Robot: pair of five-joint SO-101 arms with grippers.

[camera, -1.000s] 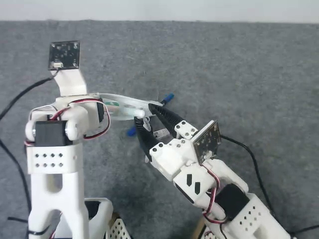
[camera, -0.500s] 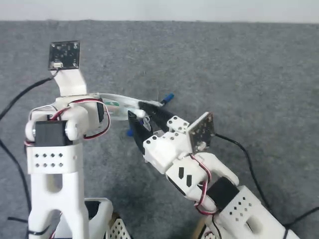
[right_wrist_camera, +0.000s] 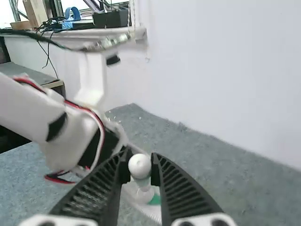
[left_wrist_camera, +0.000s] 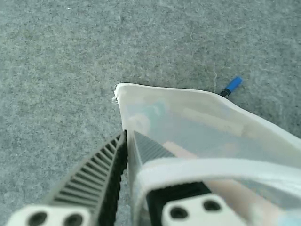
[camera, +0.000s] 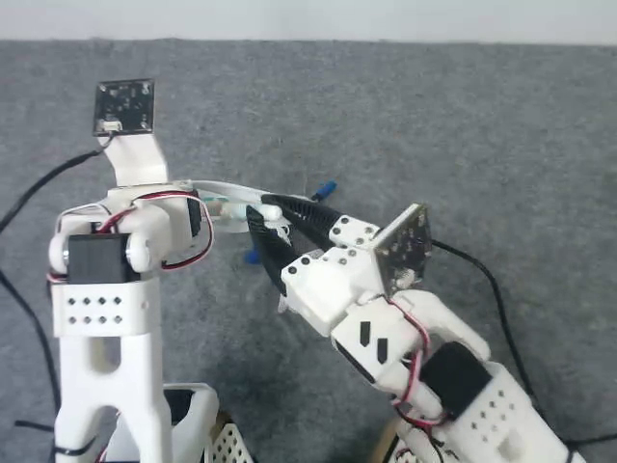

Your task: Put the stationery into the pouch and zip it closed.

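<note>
Scene: grey, felt-like counter (camera: 463, 116), viewed from above and from two wrist cams.
Pouch (left_wrist_camera: 202, 125): translucent and soft-sided, held up off the counter, left of centre; pale and green shapes show through its wall (stationery, prob.).
Left tool (left_wrist_camera: 129, 137): pressed together on the pouch's end edge, just beside the white zip strip (left_wrist_camera: 211, 165).
Right tool (right_wrist_camera: 140, 154): clamped on the rounded white end of a tube-like item at the pouch's open mouth, just right of the left tool.
Blue pen (left_wrist_camera: 233, 85): its blue tip pokes out past the pouch's far right edge; can't tell if it's inside or lying on the counter below.
Handling: light, floppy, slick plastic; likely to sag and twist unless pinned at one end. Best hold is the stiffer zip strip or end seam, not the thin wall.
Tube: smooth and round, so apt to slip; wants a firm, centred pinch and a push straight into the pouch.
Stage: looks like the loading step.
</note>
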